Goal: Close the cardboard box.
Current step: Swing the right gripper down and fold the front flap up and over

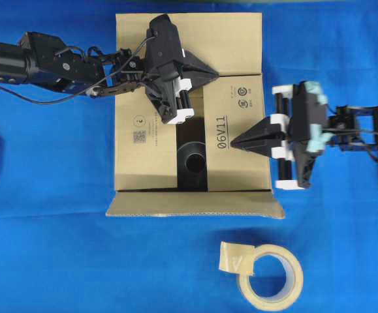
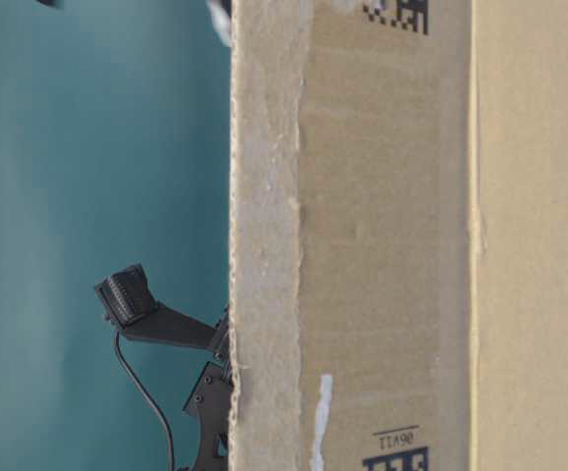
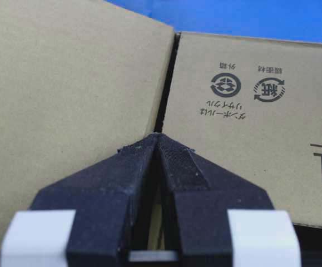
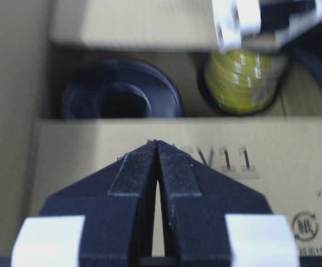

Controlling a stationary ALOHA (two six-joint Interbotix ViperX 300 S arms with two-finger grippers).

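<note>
The cardboard box (image 1: pixel 224 163) stands mid-table. Its left flap (image 1: pixel 143 140) and right flap (image 1: pixel 237 130), printed 06V11, are folded in, with a dark gap (image 1: pixel 192 156) between them. The near flap (image 1: pixel 195 204) hangs outward. The far flap (image 1: pixel 189 42) lies at the top. My left gripper (image 1: pixel 218 76) is shut and empty, its tip at the seam between far flap (image 3: pixel 77 83) and right flap (image 3: pixel 249 128). My right gripper (image 1: pixel 233 139) is shut and empty, its tip on the right flap (image 4: pixel 272 161). Both show shut in the wrist views, left gripper (image 3: pixel 159 135) and right gripper (image 4: pixel 157 142).
A beige tape roll (image 1: pixel 270 277) lies on the blue cloth (image 1: pixel 45 248) in front of the box. Inside the box sit a black spool (image 4: pixel 122 100) and a yellow spool (image 4: pixel 241 78). The table-level view is more than half filled by the box wall (image 2: pixel 382 245).
</note>
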